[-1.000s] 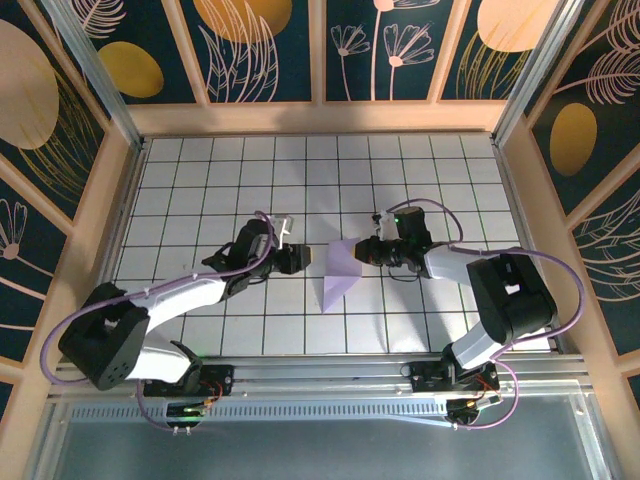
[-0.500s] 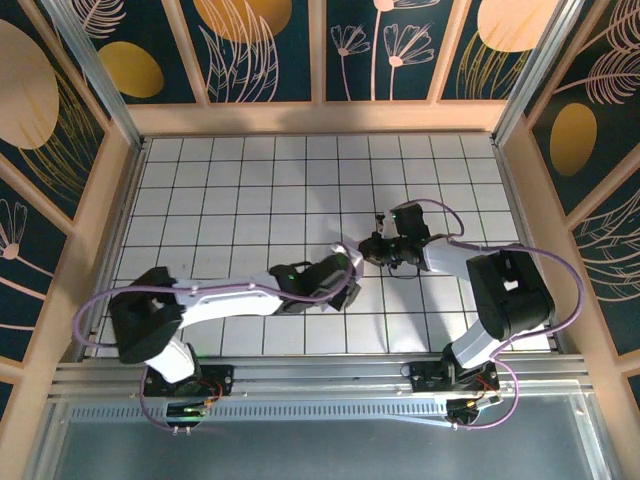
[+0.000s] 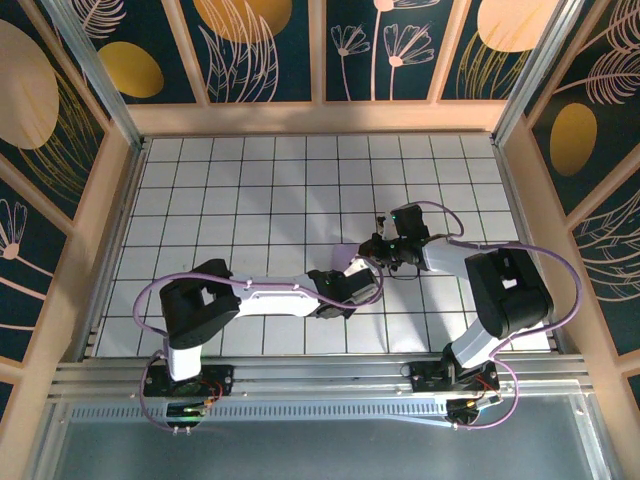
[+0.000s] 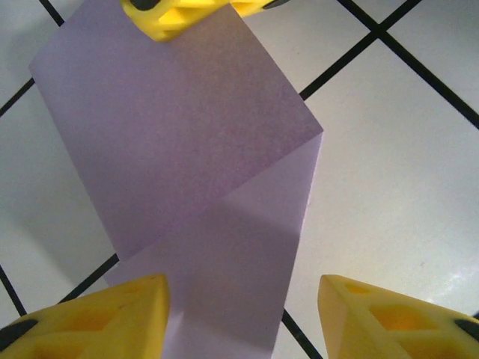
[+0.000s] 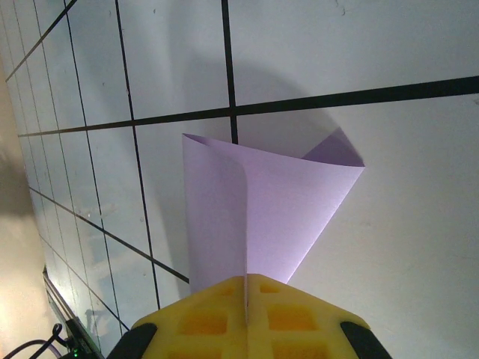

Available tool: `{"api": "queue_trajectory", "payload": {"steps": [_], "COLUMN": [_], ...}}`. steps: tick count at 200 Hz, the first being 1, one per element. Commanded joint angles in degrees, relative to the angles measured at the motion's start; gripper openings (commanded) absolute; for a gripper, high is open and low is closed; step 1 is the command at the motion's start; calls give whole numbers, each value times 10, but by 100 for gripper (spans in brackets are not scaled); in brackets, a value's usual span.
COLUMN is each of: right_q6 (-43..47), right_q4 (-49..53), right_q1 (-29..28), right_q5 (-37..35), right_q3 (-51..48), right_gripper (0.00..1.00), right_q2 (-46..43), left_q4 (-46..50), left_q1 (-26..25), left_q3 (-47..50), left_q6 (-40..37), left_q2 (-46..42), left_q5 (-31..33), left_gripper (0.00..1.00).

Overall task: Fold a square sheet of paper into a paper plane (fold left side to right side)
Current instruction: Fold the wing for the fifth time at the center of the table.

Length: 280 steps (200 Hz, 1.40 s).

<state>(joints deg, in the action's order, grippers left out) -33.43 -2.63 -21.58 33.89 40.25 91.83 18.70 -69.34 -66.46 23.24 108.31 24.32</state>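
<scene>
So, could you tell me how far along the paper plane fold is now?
Done: the square sheet of paper is curled over onto itself, its bend rounded, not creased. In hand: the right end effector pinches the sheet shut; the left end effector stands open astride it. Remaining: flattening that fold and every later fold; no dart shape yet.

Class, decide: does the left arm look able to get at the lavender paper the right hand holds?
Probably yes. The left hand is open astride the paper, whose near end lies between its fingers. The right hand pinches the far edge, out of the way.
</scene>
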Motion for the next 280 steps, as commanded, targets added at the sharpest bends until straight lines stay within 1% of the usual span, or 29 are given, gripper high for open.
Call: {"api": "queue_trajectory", "payload": {"steps": [1,24,58,72,90,109,138,152,167,193,211,238,261,280], "right_q6": [-3,-1,1,2,0,-1,4,11,23,44,50,51,48,50], "right_q4": [4,5,11,14,14,15,28,42,65,93,90,62,38,26], "right_q1": [5,6,6,7,11,20,50,68,90,120,130,132,131,130], "right_q5": [-1,-3,-12,-18,-21,-26,-50,-65,-86,-109,-112,-95,-74,-57], "right_q3": [15,15,16,15,12,8,-1,-7,-12,-23,-36,-61,-77,-84], "right_gripper": [0,0,0,0,0,9,26,32,34,38,40,42,42,41], "right_q2": [8,12,13,12,7,-6,-54,-77,-104,-149,-176,-199,-201,-199], "left_q4": [26,23,19,18,17,12,1,-1,-2,-18,-32,-62,-81,-117], "left_q1": [1,1,1,1,1,1,1,2,3,20,46,92,123,146], "left_q3": [-13,-15,-17,-16,-14,-10,-7,-7,-7,-1,8,31,42,59], "left_q6": [-13,-15,-13,-13,-11,-7,-4,-4,-4,-7,-2,9,26,48], "left_q2": [14,14,16,19,21,20,22,24,22,3,-17,-31,-27,-27], "left_q5": [30,28,27,24,22,22,12,8,3,-59,-125,-237,-316,-384], "left_gripper": [49,40,21,15,10,6,4,2,0,0,0,0,0,0]}}
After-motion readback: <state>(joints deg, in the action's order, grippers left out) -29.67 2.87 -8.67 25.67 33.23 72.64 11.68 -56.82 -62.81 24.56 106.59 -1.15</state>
